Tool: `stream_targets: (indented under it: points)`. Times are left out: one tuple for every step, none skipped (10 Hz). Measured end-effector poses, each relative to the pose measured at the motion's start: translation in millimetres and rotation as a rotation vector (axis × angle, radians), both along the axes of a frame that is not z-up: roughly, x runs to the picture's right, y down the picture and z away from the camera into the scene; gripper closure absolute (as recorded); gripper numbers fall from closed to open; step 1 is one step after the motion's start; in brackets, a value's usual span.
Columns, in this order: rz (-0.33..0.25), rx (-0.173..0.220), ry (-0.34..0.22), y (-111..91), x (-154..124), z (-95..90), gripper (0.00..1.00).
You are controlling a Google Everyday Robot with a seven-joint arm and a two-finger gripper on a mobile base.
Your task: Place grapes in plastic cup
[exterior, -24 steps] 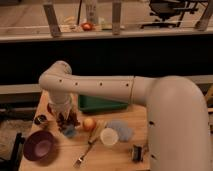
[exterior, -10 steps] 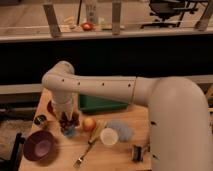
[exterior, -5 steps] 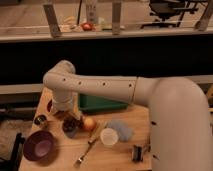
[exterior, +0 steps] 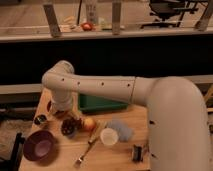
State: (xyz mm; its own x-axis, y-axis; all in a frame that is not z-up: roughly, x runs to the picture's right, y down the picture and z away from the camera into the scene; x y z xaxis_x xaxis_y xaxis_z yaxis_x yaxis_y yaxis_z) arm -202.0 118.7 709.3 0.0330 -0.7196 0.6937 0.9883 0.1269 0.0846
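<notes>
Wrist has barely moved versus a couple of seconds ago. The grapes (exterior: 67,127) are more exposed now and sit in roughly the same spot. Reads as released into the blue cup, so the transfer is done.

Gripper (exterior: 62,116) is just above and behind the bunch, at the left of the table (exterior: 120,161). Its jaws are open and don't have the bunch.

Surface, near edge first:
- purple bowl (exterior: 29,141) at front left
- fork (exterior: 84,154) lying diagonal mid-front
- small black clip-like item (exterior: 137,152) at front right
- pale cream-white cup (exterior: 108,136) upright, mouth up
- light-blue cloth lying flat just behind and right of it, possibly touching
- orange-red round fruit (exterior: 89,123) just right of the grapes, close to touching
- small dark round thing (exterior: 40,120) at the left edge, unclear what it is
- green tray (exterior: 102,104) at the back, under the arm (exterior: 100,87)

My read is that the bunch already sits in the blue cup, left of the fruit.

Behind the table there's a dark wall, then a ledge (exterior: 150,32) with posts and a red fruit (exterior: 87,26) on it. An office chair (exterior: 170,11) is furthest back.
</notes>
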Motion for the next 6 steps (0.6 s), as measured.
stream_targets:
  points:
    - [0.0,0.0,-0.002,-0.3,0.0,0.1,0.2]
    - [-0.001,-0.001,-0.002,-0.5,0.4,0.6,0.2]
    - [-0.002,-0.002,-0.003,-0.7,0.6,0.8,0.2]
    - [-0.003,-0.002,-0.005,-1.0,0.6,0.7,0.2]
    - [-0.004,-0.004,-0.005,-1.5,1.0,1.0,0.2]
    - [-0.005,-0.003,-0.007,-1.6,1.3,1.1,0.2]
